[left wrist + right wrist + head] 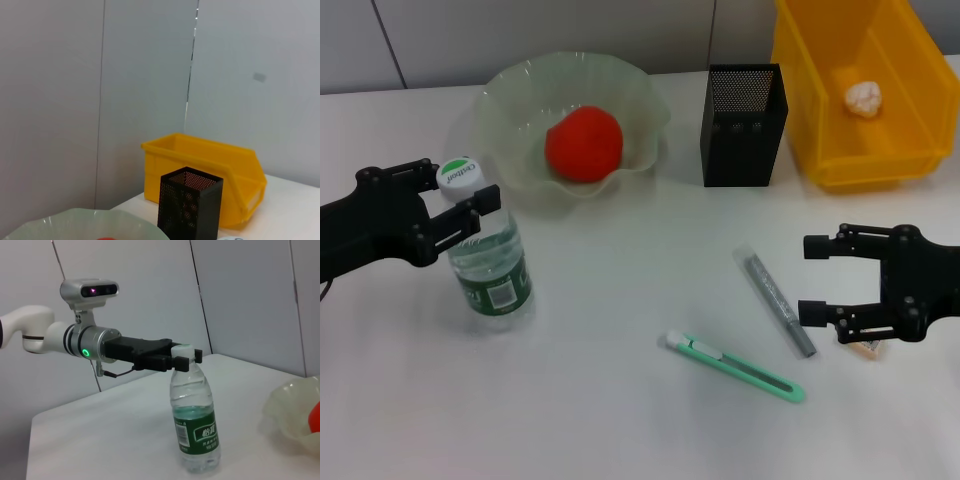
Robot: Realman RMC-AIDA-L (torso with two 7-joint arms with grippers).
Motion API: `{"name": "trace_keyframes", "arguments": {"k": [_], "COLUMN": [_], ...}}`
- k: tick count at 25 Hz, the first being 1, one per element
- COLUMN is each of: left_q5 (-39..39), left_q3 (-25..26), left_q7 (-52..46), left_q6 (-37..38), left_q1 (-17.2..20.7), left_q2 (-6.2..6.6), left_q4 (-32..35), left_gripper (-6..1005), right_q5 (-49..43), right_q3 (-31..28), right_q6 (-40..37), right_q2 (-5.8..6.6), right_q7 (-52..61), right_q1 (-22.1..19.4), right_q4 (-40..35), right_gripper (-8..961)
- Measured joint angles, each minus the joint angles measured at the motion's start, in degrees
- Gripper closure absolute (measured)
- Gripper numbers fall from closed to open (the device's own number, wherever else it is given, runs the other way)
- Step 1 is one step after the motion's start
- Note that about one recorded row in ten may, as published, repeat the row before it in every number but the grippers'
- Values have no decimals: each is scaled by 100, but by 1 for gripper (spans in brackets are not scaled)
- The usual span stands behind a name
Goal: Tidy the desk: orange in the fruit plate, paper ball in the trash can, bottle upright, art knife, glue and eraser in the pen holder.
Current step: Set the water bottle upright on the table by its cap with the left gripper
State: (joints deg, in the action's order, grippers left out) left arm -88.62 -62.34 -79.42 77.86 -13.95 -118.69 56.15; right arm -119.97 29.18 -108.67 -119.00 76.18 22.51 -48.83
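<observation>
The bottle [490, 262] stands upright on the table at the left. My left gripper [463, 185] is closed on the bottle, with a finger on each side of the bottle's neck just under the white cap [460, 172]; the right wrist view shows the same bottle [197, 425] and left gripper [187, 357]. The orange [583, 143] lies in the fruit plate [520, 90]. The paper ball [863, 97] rests in the yellow trash can [910, 160]. The green art knife [735, 368] and grey glue stick [775, 300] lie on the table. My right gripper [810, 280] is open above the eraser [865, 347], which is partly hidden.
The black mesh pen holder [742, 125] stands between the plate and the trash can. In the left wrist view the pen holder [190, 205] stands in front of the trash can [210, 165], with the plate rim [75, 220] near. A wall runs behind the table.
</observation>
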Motion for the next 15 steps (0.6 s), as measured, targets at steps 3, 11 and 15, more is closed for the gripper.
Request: {"name": "trace_keyframes", "arguments": {"k": [3,11,15], "left_q5": [3,306,352], "left_q3": [-6,-8,11], "left_q7": [70,568,571], "left_q6": [33,322,328], "left_q1": [12,76,68], "left_q2": [-3,-3,2], "left_q4": [-12,-323,-413], "left_gripper": [550,551,525], "right_q5": [0,-25,-28], "right_q3": [0,0,0], "right_q6": [9,104,105], "right_q2": [0,0,0], "right_q7": [-37,-98,-104], "right_q1": [2,29,39], "right_q4": [64,138,145], "right_gripper": [115,115,115]}}
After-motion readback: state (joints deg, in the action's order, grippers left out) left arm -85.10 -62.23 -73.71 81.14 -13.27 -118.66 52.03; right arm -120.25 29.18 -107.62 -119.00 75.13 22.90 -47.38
